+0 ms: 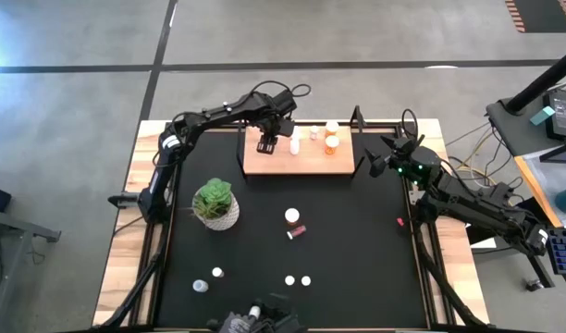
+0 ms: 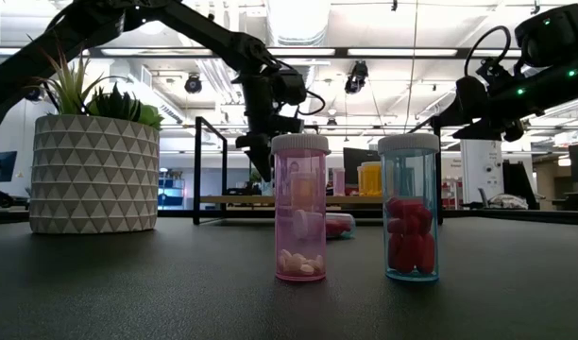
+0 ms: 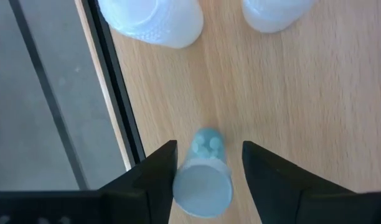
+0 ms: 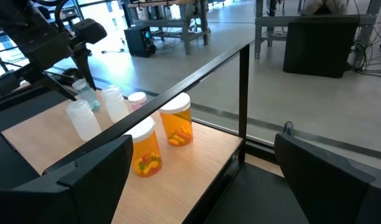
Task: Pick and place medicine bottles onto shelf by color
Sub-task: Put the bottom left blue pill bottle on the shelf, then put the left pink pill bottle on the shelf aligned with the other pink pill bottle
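Note:
The light-wood shelf point(image 1: 306, 162) stands at the table's far edge. On it stand two white bottles point(image 1: 294, 145) point(image 1: 313, 132) and two orange ones point(image 1: 331, 143) point(image 4: 177, 127). My left gripper point(image 1: 267, 144) points down over the shelf's left end, open. Its fingers point(image 3: 158, 177) stand on either side of a clear bluish white-capped bottle point(image 3: 203, 183) that stands upright on the board; a gap shows at one finger. My right gripper point(image 1: 380, 163) is open and empty beside the shelf's right end point(image 4: 203, 168).
A potted plant point(image 1: 215, 203) stands at the table's left. Loose bottles stand or lie on the black table: a white-capped one point(image 1: 292, 215), a red one lying down point(image 1: 297, 230), several near the front edge point(image 1: 289, 279), and one at the right point(image 1: 400, 221). Black frames point(image 1: 357, 120) close the shelf's ends.

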Robot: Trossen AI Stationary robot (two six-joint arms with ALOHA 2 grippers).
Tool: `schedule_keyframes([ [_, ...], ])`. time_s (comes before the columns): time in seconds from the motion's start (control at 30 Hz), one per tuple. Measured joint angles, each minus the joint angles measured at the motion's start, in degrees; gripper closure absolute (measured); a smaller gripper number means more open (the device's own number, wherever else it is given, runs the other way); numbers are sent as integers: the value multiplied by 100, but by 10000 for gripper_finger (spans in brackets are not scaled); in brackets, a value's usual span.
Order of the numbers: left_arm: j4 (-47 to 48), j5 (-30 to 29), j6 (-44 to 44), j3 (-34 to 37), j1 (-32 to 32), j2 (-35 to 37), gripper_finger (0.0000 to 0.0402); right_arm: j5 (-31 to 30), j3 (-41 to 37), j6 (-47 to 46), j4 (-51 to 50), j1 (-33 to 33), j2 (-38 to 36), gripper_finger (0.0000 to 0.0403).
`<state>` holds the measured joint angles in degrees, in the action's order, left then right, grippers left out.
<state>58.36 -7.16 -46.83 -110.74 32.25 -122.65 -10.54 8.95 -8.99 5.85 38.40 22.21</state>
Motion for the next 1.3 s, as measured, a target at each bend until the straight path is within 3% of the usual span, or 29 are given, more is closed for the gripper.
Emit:
schedule_keyframes([
  [0.77, -401, 124, 183, -76, -45, 476, 237, 1, 0, 0, -2, 0, -1, 23],
  [1.07, -771, 358, 1206, -68, -382, 745, 237, -1, 0, 0, -2, 1, -1, 23],
  [1.3, -1048, 358, 2622, -66, -904, 927, 237, -1, 0, 0, -1, 1, 1, 23],
])
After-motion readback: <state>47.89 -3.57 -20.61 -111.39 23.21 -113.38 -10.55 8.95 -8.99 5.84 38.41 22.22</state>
